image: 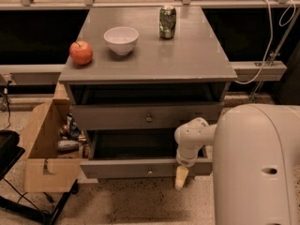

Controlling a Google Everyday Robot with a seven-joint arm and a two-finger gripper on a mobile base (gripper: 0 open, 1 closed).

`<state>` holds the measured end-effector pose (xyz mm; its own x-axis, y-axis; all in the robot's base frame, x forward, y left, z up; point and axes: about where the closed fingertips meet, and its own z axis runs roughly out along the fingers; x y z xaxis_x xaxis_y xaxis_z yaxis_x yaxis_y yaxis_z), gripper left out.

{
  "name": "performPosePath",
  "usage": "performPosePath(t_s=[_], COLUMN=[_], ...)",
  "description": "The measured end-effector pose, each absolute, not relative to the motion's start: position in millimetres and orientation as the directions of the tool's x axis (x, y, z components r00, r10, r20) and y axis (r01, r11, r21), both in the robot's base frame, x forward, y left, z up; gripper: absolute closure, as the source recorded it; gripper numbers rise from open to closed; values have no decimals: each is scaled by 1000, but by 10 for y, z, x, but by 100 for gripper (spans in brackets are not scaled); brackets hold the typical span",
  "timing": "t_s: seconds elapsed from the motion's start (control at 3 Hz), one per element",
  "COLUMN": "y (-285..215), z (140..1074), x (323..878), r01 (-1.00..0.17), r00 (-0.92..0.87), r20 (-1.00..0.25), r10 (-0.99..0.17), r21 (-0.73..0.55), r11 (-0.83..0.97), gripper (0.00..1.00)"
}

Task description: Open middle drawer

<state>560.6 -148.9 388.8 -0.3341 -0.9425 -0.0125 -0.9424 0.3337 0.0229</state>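
Observation:
The grey cabinet (150,60) shows two drawer fronts. The taller top drawer (117,117) with its round knob (149,118) stands a little out. Below it the middle drawer (122,168), a shallow front with a small centre knob (150,171), is pulled out further, and its dark inside shows. My gripper (181,177) hangs from the white wrist (191,139) in front of the right part of the middle drawer's front, to the right of its knob. The lowest drawer is hidden.
A red apple (80,52), a white bowl (121,39) and a green can (167,21) stand on the cabinet top. An open cardboard box (44,158) with clutter sits on the floor at the left. My white body (258,168) fills the lower right.

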Motion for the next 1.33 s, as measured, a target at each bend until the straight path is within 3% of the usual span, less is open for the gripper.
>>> performPosePath(t_s=[0.33,0.67,1.0,1.33], y=[-1349,-1239,-1239,-1238], z=[3857,3872,3909,3928], x=[5180,5013,5013,5013], r01=[-932,-936,-936,-936], r00=[-361,-349,-349,-349], r20=[-92,-112,-112,-112], r10=[-928,-930,-930,-930], r21=[74,87,87,87], r11=[355,341,341,340], gripper=[18,49,72,73])
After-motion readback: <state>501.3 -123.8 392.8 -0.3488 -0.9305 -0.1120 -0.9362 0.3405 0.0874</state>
